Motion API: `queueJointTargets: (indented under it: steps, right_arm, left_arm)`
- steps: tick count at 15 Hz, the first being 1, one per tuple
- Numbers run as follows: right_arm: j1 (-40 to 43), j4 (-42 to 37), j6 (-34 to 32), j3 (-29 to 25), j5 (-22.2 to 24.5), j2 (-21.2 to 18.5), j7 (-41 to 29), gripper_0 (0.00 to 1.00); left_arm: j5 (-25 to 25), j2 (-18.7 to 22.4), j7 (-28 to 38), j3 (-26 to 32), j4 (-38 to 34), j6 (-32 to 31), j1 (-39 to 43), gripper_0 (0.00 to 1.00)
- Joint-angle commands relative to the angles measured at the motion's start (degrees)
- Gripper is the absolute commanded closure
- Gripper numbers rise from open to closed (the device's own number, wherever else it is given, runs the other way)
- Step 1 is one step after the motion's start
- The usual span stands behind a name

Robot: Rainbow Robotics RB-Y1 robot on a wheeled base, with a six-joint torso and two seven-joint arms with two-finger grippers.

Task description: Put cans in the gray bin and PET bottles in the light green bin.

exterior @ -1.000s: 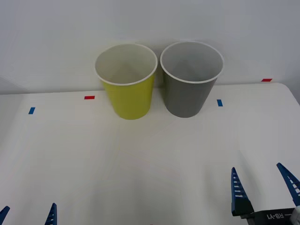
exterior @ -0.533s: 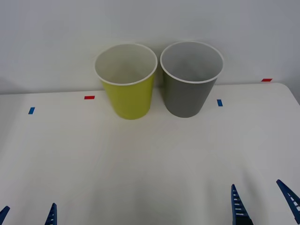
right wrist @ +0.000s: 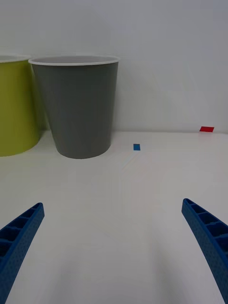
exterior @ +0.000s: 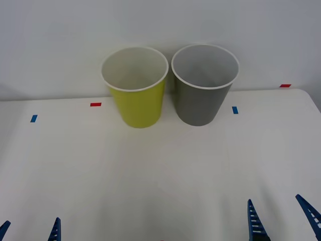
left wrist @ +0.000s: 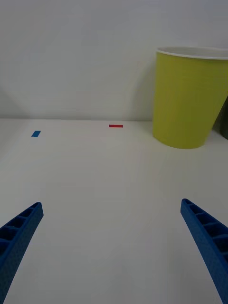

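We see our two hands low at the near edge of the desk (exterior: 150,170), both with fingers spread apart and gripping nothing: the right hand (exterior: 282,218) at the near right, the left hand (exterior: 30,230) at the near left corner. Across the desk, against the far wall, stand the two bins side by side, upright and just beside each other, whether touching we cannot tell: the light green bin (exterior: 135,88) on our left and the gray bin (exterior: 204,84) on our right. From the right wrist the gray bin (right wrist: 78,107) sits ahead and toward the green one, well apart from the fingers (right wrist: 206,240); from the left wrist the light green bin (left wrist: 190,97) stands ahead and off to the right-arm side, also well apart. What we can see of both insides is pale and bare. No can or bottle lies on the desk between us and the bins, so we cannot give a long axis or a bearing for the next pick. Our judgement is that the right hand is nearer the gray bin and the left nearer the green one, so a can would suit the right arm. Small red and blue tape marks (exterior: 95,104) dot the desk.
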Motion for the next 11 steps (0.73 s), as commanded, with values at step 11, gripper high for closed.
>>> queueJointTargets:
  steps: [11]
  right_arm:
    - [0.00, 0.00, 0.01, 0.00, -0.01, 0.00, -0.01, 0.00]
  left_arm:
    - [0.00, 0.00, 0.00, 0.00, 0.00, 0.00, 0.00, 0.00]
